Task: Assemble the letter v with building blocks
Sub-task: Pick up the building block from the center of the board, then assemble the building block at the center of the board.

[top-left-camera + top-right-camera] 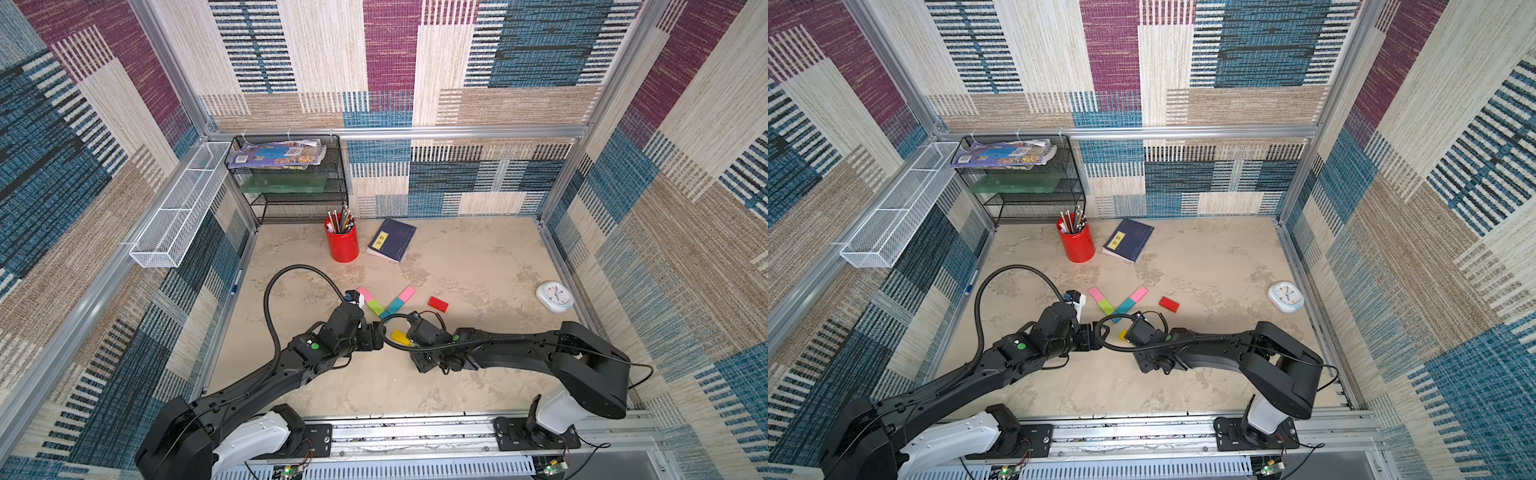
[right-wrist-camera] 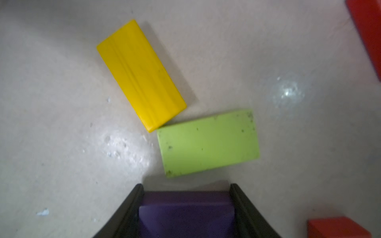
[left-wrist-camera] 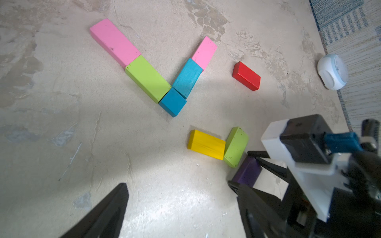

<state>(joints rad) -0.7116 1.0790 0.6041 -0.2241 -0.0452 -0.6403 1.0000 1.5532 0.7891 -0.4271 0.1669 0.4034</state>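
Five building blocks form a V on the table: pink, lime, a teal square, teal and pink. A red block lies to its right. Nearer the arms, a yellow block touches a loose lime block. My right gripper is shut on a purple block, one finger against each side, down at the table. My left gripper hovers open over bare table just left of it, with nothing between its fingers.
A red pencil cup and a navy book stand behind the V. A white clock lies at the right edge. A black mesh rack and a white wire basket are at the back left. Another red block lies beside the right gripper.
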